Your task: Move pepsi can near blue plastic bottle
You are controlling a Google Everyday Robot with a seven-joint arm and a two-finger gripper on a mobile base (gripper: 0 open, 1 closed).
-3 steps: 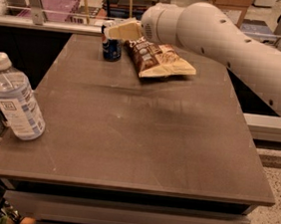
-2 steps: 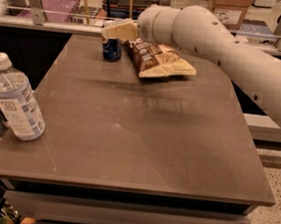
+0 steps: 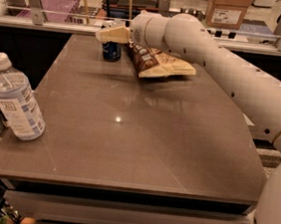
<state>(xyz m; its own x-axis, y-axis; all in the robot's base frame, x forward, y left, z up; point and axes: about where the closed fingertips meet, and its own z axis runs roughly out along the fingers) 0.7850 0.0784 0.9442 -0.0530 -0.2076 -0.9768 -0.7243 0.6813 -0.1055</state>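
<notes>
The pepsi can [image 3: 111, 51] stands upright near the table's far edge, left of centre; its upper part is hidden behind the gripper. My gripper [image 3: 110, 33] reaches in from the right on the white arm and sits at the can's top. The blue plastic bottle [image 3: 15, 99], with a white cap and white-and-blue label, stands at the table's front left edge, far from the can.
A brown snack bag [image 3: 158, 63] lies just right of the can, under the arm. The brown table [image 3: 138, 129] ends at a rail at the back. A cardboard box [image 3: 228, 10] and a purple crate [image 3: 55, 6] sit behind the rail.
The arm has shifted a little to the left, bringing the gripper in front of the top of the can. The can, bag and bottle have not moved.
</notes>
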